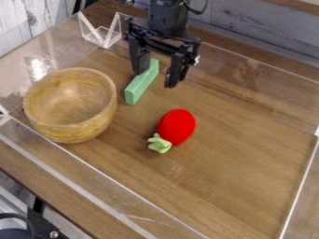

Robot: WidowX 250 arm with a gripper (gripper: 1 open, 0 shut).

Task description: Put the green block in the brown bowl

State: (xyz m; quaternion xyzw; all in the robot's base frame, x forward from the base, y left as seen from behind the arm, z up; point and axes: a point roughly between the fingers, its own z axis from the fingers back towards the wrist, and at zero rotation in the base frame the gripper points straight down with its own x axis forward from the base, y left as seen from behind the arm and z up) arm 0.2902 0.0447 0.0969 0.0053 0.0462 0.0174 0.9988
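Observation:
The green block (141, 84) is a long flat light-green bar lying on the wooden table, just right of the brown bowl (69, 104). The bowl is round, thick-walled, light wood, with nothing visible inside it. My gripper (157, 71) points down over the upper end of the block, its black fingers (176, 73) spread open on either side of that end. Nothing is held between them. The block's far tip is visible between the fingers.
A red strawberry toy (174, 128) with green leaves lies right of the bowl, below the block. Low clear plastic walls (75, 173) ring the table. A clear folded stand (103, 32) sits at the back left.

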